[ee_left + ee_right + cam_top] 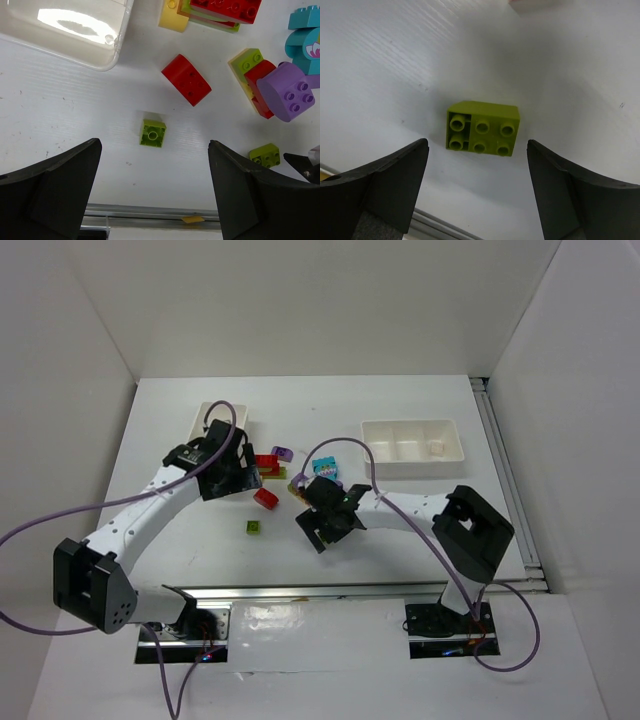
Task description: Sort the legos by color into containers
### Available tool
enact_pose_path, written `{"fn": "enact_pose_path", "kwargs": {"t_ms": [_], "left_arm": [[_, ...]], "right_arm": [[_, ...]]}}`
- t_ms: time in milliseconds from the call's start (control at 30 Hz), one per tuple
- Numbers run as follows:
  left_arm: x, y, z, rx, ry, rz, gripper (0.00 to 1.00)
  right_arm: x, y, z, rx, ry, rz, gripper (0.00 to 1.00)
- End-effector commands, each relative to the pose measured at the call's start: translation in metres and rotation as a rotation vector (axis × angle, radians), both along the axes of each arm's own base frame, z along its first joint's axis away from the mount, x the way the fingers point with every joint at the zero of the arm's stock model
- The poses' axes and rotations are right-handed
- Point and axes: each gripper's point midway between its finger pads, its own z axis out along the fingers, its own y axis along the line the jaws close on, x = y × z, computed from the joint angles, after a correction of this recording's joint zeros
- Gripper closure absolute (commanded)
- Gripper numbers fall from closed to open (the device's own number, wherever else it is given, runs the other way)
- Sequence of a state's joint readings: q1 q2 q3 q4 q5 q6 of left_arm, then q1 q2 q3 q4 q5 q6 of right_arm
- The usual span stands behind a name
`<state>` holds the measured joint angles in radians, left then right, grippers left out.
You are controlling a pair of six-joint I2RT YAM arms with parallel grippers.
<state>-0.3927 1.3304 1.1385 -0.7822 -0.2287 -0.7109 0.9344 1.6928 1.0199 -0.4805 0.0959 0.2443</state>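
My left gripper is open and empty above the table; in its wrist view a small lime green brick lies between the open fingers, also seen from above. A red brick lies beyond it. My right gripper is open and hovers over a larger lime green brick, which sits between its fingers and also shows in the left wrist view. The left white tray and the right white tray stand at the back.
A heap of bricks lies mid-table: a red, lime and yellow stack, a purple round piece on red and lime bricks, a cyan piece and a purple brick. A metal rail runs along the near edge.
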Motion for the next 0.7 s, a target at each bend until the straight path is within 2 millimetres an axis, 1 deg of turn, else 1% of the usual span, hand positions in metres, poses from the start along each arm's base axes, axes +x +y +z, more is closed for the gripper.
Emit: {"fn": "enact_pose_path", "kwargs": {"t_ms": [0, 33, 67, 100, 200, 267, 333, 367, 400, 467, 500, 567, 600, 633, 667], "left_arm": [[0.009, -0.003, 0.004, -0.015, -0.024, 0.004, 0.02], [0.009, -0.004, 0.004, -0.022, -0.021, 0.000, 0.02], [0.009, -0.004, 0.002, -0.019, -0.013, 0.000, 0.02], [0.011, -0.005, 0.002, -0.022, -0.021, 0.000, 0.02], [0.015, -0.007, 0.003, -0.016, -0.021, -0.009, 0.02], [0.017, -0.009, 0.007, -0.024, -0.028, -0.023, 0.02], [0.017, -0.009, 0.004, -0.020, -0.019, -0.023, 0.02], [0.017, -0.009, 0.004, -0.020, -0.019, -0.023, 0.02], [0.017, -0.009, 0.004, -0.020, -0.019, -0.023, 0.02], [0.019, -0.009, 0.007, -0.013, -0.028, -0.039, 0.02], [0.019, -0.009, 0.007, -0.013, -0.028, -0.039, 0.02], [0.022, -0.010, 0.009, -0.007, -0.032, -0.050, 0.02], [0.022, -0.010, 0.009, -0.007, -0.032, -0.050, 0.02], [0.022, -0.008, 0.009, 0.000, -0.034, -0.045, 0.02], [0.024, -0.009, 0.010, -0.004, -0.044, -0.045, 0.02]], "right_arm": [[0.006, 0.006, -0.008, -0.002, -0.034, 0.001, 0.14], [0.009, 0.005, -0.011, -0.015, -0.043, 0.005, 0.14], [0.012, 0.009, -0.010, 0.000, -0.054, 0.004, 0.16], [0.015, 0.010, -0.009, 0.005, -0.068, 0.000, 0.20], [0.018, 0.015, -0.011, 0.017, -0.081, 0.008, 0.26], [0.023, 0.018, -0.007, 0.019, -0.092, -0.011, 0.38], [0.027, 0.017, -0.004, 0.008, -0.106, -0.035, 0.49], [0.032, 0.019, 0.006, 0.016, -0.127, -0.042, 0.56], [0.035, 0.013, 0.012, -0.010, -0.145, -0.056, 0.56], [0.042, 0.008, 0.032, -0.003, -0.176, -0.090, 0.56], [0.057, -0.007, 0.055, -0.001, -0.218, -0.147, 0.56], [0.076, -0.032, 0.079, 0.008, -0.262, -0.209, 0.56], [0.101, -0.054, 0.108, 0.059, -0.310, -0.296, 0.56], [0.113, -0.067, 0.120, 0.077, -0.333, -0.343, 0.56], [0.121, -0.078, 0.128, 0.087, -0.336, -0.379, 0.56]]}}
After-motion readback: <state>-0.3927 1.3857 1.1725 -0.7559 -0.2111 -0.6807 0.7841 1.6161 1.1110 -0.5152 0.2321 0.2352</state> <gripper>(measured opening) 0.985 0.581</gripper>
